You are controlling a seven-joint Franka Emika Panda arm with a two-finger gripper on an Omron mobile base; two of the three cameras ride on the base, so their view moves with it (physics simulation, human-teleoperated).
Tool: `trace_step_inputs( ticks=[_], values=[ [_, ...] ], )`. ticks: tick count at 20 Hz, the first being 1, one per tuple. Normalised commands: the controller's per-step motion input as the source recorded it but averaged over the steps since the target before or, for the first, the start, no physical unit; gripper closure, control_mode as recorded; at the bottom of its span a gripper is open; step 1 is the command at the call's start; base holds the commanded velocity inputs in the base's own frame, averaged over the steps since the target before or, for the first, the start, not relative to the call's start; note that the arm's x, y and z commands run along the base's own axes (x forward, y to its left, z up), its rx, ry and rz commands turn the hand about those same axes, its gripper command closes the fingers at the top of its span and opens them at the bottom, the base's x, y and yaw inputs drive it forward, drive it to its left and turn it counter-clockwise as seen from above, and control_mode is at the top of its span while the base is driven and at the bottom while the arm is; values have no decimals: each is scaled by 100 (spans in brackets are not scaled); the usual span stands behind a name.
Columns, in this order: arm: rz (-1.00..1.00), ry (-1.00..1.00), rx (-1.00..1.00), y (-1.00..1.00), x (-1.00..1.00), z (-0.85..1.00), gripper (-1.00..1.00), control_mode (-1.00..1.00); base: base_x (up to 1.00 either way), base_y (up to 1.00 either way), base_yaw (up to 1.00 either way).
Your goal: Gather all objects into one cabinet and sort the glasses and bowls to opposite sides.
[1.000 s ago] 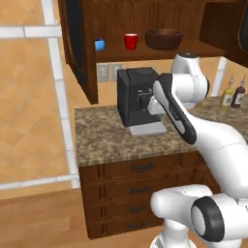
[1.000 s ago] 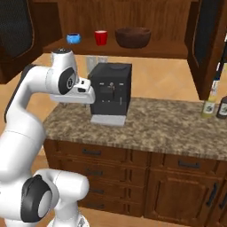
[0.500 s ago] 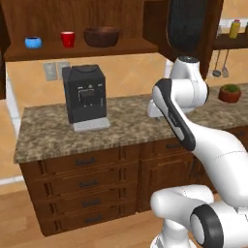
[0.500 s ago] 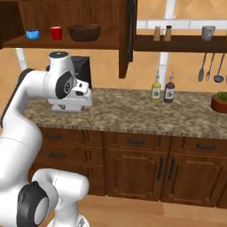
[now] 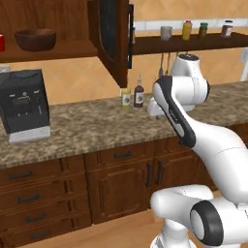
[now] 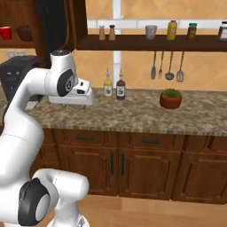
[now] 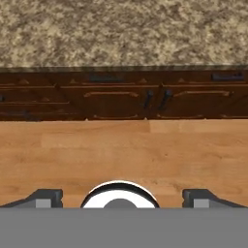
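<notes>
The wide dark brown bowl point(image 5: 35, 38) sits inside the open cabinet point(image 5: 48, 29), on its shelf, and the small red cup point(image 6: 5, 33) stands just beside it on the same shelf; in the left base view the cup is cut by the picture's left edge. The cabinet door point(image 5: 112, 41), with its dark mesh panel and long black handle, stands swung outward. The pale grey-white mug point(image 6: 151, 31) rests well apart from these, on the open wooden wall shelf point(image 6: 150, 43), with the salt and pepper shakers point(image 6: 107, 32) on one side and a row of jars point(image 6: 172, 29) on the other. The pincer point(image 7: 121, 199) hangs empty, its two dark finger tips point(image 7: 46, 197) wide apart, looking down past the granite table point(image 7: 121, 29) edge at the drawer fronts and the wooden floor point(image 7: 121, 155). On the table stand a black coffee machine point(image 5: 23, 106), two bottles point(image 6: 114, 85) and a terracotta plant pot point(image 6: 170, 98).
</notes>
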Motion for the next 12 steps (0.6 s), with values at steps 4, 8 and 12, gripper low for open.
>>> trace_step_inputs(
  ticks=[4,8,12],
  values=[
    [0,0,0,0,0,0,-100,100,17,-92,0],
    [0,0,0,0,0,0,-100,100,95,-56,13],
    [0,0,0,0,0,0,-100,100,100,-36,15]
  ],
)
